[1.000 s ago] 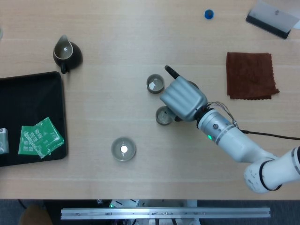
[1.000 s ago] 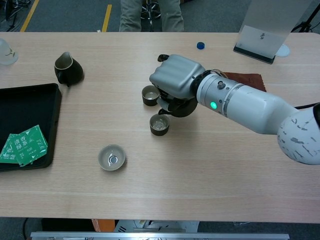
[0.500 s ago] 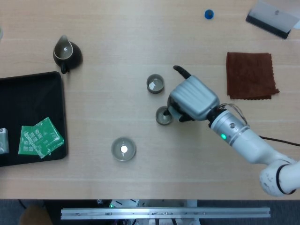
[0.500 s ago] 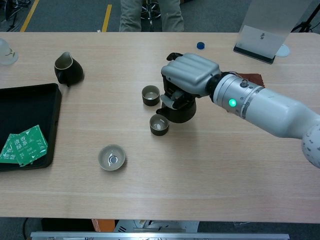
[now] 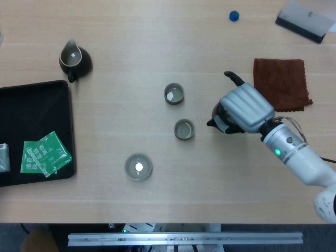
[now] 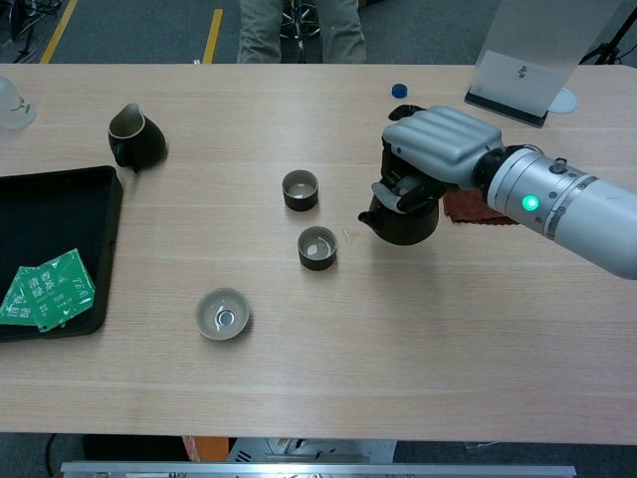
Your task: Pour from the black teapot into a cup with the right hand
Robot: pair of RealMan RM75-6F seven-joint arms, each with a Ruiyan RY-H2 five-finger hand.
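My right hand [image 5: 242,109] [image 6: 440,147] grips the black teapot [image 6: 402,221] [image 5: 216,117] from above, at the right of the table's middle. The pot is upright, its spout pointing left, and it looks down on or just over the table. To its left stand two small dark cups: a near one [image 5: 184,129] [image 6: 318,248] and a farther one [image 5: 174,94] [image 6: 300,189]. A pale open bowl [image 5: 138,167] [image 6: 222,313] sits nearer the front edge. My left hand is in neither view.
A dark pitcher [image 5: 74,59] [image 6: 133,138] stands at the far left. A black tray [image 5: 37,100] [image 6: 60,204] holds green tea packets [image 5: 45,153]. A brown cloth [image 5: 280,84] lies right behind my hand. A blue cap [image 5: 234,16] and a stand [image 6: 526,55] are at the back.
My right hand carried the teapot to the right, away from over the near cup, and brought it level. The cups stayed put.
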